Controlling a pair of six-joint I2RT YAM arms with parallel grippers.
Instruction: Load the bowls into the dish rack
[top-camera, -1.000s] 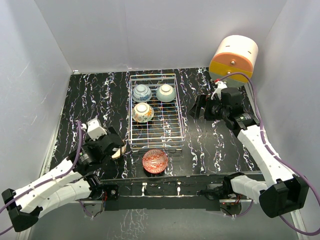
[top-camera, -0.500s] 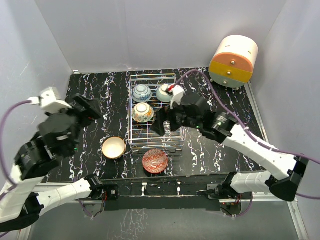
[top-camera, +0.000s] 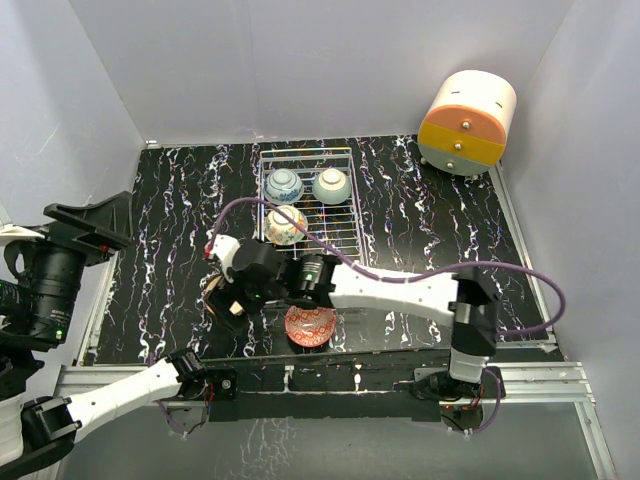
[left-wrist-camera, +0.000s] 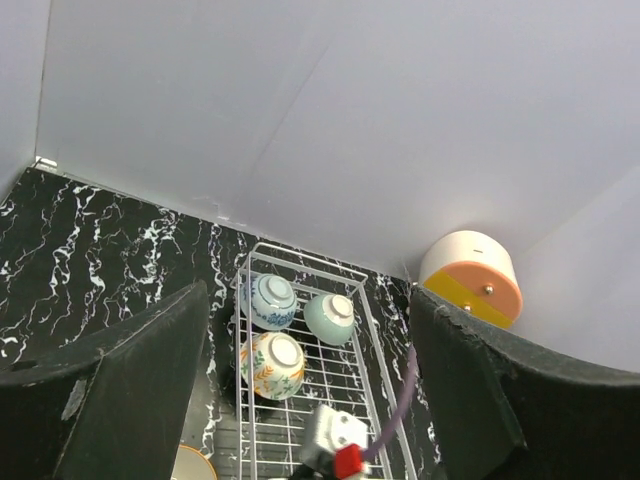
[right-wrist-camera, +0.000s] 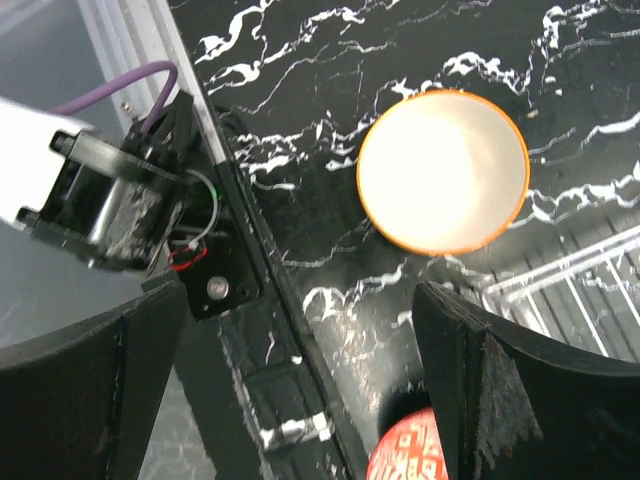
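1. Your right gripper holds its fingers wide and empty above the round cream-tan ceramic bowl, which sits on the black marbled table beside the silvery wire dish rack.
2. Your left gripper hangs high, equally wide and empty.
3. 3 of 5 sit racked: the blue-white bowl, the pale mint bowl and the leafy bowl. The cream-tan one and the red patterned bowl remain.

Plain pale walls, black white-veined tabletop, cream-and-orange drawer unit far right

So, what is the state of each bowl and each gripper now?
blue-white bowl, upside down in the dish rack.
mint bowl, upside down in the rack.
leafy bowl, upside down in the rack.
cream bowl, upright on the table.
red bowl, upright on the table.
left gripper, open, empty.
right gripper, open above the cream bowl.
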